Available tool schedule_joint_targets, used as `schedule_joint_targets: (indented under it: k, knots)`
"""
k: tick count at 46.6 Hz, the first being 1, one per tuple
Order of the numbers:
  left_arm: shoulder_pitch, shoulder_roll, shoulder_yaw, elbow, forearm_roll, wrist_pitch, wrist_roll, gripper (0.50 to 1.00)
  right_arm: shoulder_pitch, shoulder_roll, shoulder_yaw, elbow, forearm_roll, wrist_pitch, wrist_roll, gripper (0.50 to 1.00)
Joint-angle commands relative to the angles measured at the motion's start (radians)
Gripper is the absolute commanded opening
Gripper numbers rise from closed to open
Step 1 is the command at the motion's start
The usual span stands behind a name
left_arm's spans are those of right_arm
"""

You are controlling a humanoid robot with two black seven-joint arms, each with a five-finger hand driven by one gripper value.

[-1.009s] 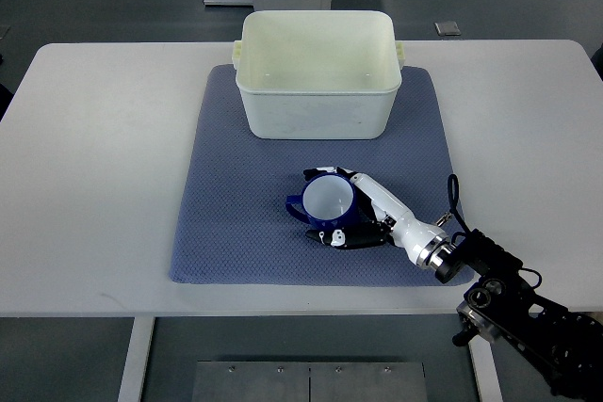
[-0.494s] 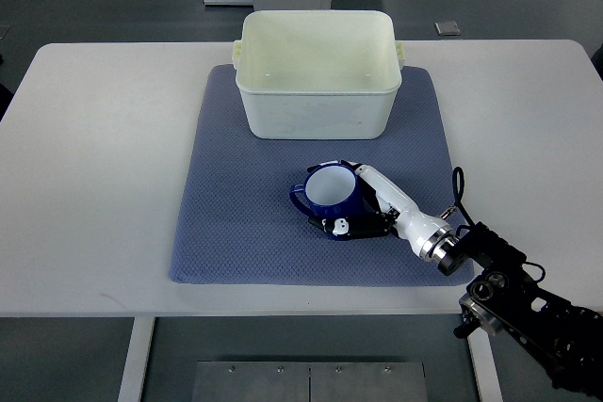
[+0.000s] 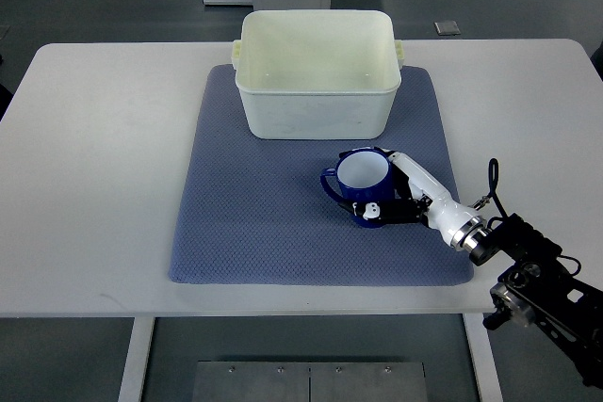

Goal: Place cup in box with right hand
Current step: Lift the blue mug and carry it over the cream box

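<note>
Top view. The dark blue ceramic cup with a white interior (image 3: pixel 362 179) is sitting upright, mouth up, right of the frame's centre, with its handle pointing toward the left. The white-and-black right hand (image 3: pixel 382 197) is wrapping it, dark fingers (image 3: pixel 370 213) curling round the wall on the lower side and more fingers showing at the upper rim, so the hand is gripping the cup. Compared with the frames from a second and half a second ago, cup and hand are now lying farther right and higher in the frame, nearer the box; the grasp is evidently holding, and the carry toward the box is under way. Whether the cup's base is clear of the cloth cannot be told from this steep angle.

The cup is lying over a blue-grey textured rectangular mat (image 3: pixel 245 223), which is covering the middle of the white surface (image 3: pixel 104 157). The cream plastic open box (image 3: pixel 316 72) is standing on the mat's upper part, just above the cup in the frame, apparently empty. The cup is not yet over the box's near wall; the remaining work appears to be raising it above that rim, moving it upward in the frame, and releasing it inside.

The right arm's black wrist and forearm are entering from the lower right corner. No left arm is showing.
</note>
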Motion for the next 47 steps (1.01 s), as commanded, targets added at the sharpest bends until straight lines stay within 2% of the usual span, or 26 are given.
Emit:
schedule_joint_targets:
  k: [1, 12, 18, 27, 47]
  knots:
    - [0.0, 0.0, 0.0, 0.0, 0.0, 0.0, 0.0, 1.0, 0.0, -0.044, 0.002, 0.037, 0.044, 0.0, 0.004, 0.5]
    - [0.0, 0.0, 0.0, 0.0, 0.0, 0.0, 0.0, 1.0, 0.0, -0.182, 0.032, 0.124, 0.199, 0.015, 0.01, 0.5]
    - [0.0, 0.0, 0.0, 0.0, 0.0, 0.0, 0.0, 1.0, 0.014, -0.23, 0.046, 0.135, 0.261, 0.023, 0.011, 0.5]
    - [0.0, 0.0, 0.0, 0.0, 0.0, 0.0, 0.0, 1.0, 0.069, -0.24, 0.051, 0.135, 0.321, 0.023, 0.01, 0.5]
    - [0.0, 0.0, 0.0, 0.0, 0.0, 0.0, 0.0, 1.0, 0.316, -0.247, -0.027, 0.107, 0.525, 0.012, -0.007, 0.5]
